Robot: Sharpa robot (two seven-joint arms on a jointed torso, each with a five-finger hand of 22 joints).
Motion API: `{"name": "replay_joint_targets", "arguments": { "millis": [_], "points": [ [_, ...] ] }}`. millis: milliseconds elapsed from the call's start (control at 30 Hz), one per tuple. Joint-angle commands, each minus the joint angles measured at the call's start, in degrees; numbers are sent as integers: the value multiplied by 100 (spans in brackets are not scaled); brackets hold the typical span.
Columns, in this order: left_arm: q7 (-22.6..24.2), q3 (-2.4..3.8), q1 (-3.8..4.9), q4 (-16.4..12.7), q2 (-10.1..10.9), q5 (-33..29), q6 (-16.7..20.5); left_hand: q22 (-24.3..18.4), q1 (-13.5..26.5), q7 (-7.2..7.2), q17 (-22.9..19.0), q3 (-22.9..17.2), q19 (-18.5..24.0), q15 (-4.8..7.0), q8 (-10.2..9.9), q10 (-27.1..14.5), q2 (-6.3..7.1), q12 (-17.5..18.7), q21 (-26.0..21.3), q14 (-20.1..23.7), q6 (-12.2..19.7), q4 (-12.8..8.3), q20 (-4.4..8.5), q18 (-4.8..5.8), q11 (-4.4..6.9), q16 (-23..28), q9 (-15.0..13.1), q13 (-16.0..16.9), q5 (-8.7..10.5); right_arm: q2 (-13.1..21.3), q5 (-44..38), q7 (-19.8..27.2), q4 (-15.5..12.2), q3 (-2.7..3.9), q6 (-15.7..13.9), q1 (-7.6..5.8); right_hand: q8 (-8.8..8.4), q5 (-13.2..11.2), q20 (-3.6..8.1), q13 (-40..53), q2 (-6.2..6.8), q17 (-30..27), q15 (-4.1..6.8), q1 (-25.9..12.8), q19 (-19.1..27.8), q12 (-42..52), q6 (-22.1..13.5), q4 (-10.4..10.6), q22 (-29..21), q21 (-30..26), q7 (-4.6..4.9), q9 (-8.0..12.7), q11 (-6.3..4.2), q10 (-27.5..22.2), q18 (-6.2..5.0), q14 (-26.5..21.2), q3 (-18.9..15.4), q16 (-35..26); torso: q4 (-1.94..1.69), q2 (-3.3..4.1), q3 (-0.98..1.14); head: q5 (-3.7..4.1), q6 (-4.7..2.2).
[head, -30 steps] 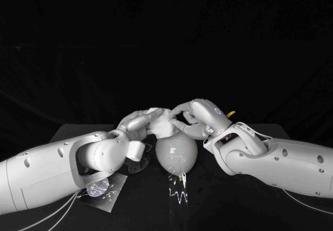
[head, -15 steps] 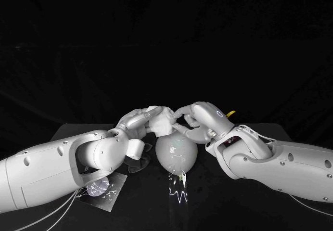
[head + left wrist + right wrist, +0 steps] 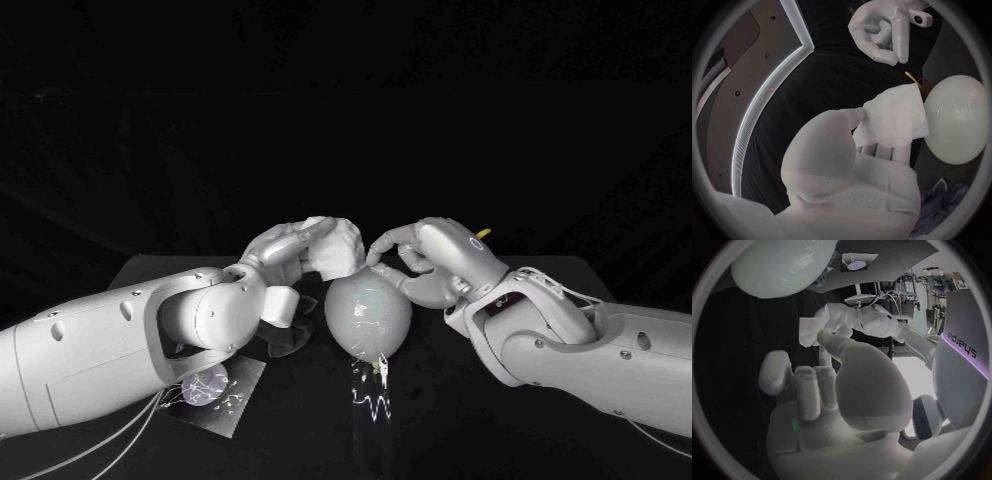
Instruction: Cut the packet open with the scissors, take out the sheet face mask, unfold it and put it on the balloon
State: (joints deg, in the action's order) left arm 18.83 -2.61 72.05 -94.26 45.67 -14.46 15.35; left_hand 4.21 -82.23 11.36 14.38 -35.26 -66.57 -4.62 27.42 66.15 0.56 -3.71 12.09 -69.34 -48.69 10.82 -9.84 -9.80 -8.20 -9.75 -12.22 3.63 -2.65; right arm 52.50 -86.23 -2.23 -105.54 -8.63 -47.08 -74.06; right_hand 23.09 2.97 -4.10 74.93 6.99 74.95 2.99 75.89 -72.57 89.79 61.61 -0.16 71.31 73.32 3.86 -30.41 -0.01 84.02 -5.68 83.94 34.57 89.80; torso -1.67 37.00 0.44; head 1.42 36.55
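Left hand: fingers pinch a folded white sheet mask, held just above the far end of the balloon and close to touching it. Right hand: fingers drawn together, thumb meeting a fingertip, nothing between them. It sits just beside the balloon's far end; contact cannot be determined. Balloon lies at the middle of the bench; a silver packet lies toward the front left corner. Assessment: mask is light, limp and probably damp and clingy, liable to tear at its cut-outs. Take it by a free outer edge, one hand per side, and peel apart gently. Balloon is light, smooth and apt to roll if pressed.
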Motion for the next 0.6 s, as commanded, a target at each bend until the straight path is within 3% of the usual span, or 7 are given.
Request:
{"name": "replay_joint_targets", "arguments": {
  "millis": [33,67,200,367,600],
  "points": [
    [96,8,10,-5,-10,-2,-65,-3,12,21,-4,-38,-44,3,28,-26,-55,7,31,-43,-11,0,-6,-81,17,-5,-9,-2,-18,-11,417,329,35,2,-371,8,6,-21,6,1507,15,1505,30,-79,69,21,-85,2,-72,-73,4,-16,-27,598,7,606,30,20,-3,-2,4,-2,-20],
    [93,8,10,-9,-9,1,-65,-3,12,21,-4,-39,-46,3,29,-25,-56,7,31,-45,-11,-1,-6,-82,17,-5,-10,-2,-18,-40,550,411,82,2,-483,10,-209,-43,3,1507,64,1505,-26,-202,268,21,-453,97,-263,-263,109,35,58,598,-47,606,-48,20,-12,3,8,-3,-25],
    [89,8,10,-19,-10,7,-75,-8,11,26,-7,-56,-58,4,23,-48,-56,18,28,-49,17,-23,0,-79,13,0,-16,-6,-18,-167,738,485,239,1,-602,12,-472,-21,-39,1420,153,1505,-161,-347,397,-83,-744,236,-369,-391,285,135,205,545,-64,606,-195,20,-10,8,8,1,-36],
    [64,8,10,-19,-21,9,-90,-19,47,53,-15,-77,-62,-7,-2,-61,-79,12,11,-46,87,-17,-3,-73,-2,15,-20,-4,-18,-356,802,417,432,1,-574,12,-652,-23,-106,1286,217,1456,-235,-398,569,-248,-858,335,-522,-566,373,223,291,456,-99,591,-309,2,-5,10,0,7,-29],
    [55,8,11,-29,-32,9,-117,-20,92,62,-12,-107,-112,2,-17,-32,-139,6,14,-108,154,5,3,-78,0,-2,-30,-1,-18,-574,709,230,610,1,-443,12,-779,-23,-158,1226,274,1390,-282,-417,683,-325,-906,411,-618,-685,424,295,341,412,-128,569,-405,-22,-16,6,1,5,-37]
  ]
}}
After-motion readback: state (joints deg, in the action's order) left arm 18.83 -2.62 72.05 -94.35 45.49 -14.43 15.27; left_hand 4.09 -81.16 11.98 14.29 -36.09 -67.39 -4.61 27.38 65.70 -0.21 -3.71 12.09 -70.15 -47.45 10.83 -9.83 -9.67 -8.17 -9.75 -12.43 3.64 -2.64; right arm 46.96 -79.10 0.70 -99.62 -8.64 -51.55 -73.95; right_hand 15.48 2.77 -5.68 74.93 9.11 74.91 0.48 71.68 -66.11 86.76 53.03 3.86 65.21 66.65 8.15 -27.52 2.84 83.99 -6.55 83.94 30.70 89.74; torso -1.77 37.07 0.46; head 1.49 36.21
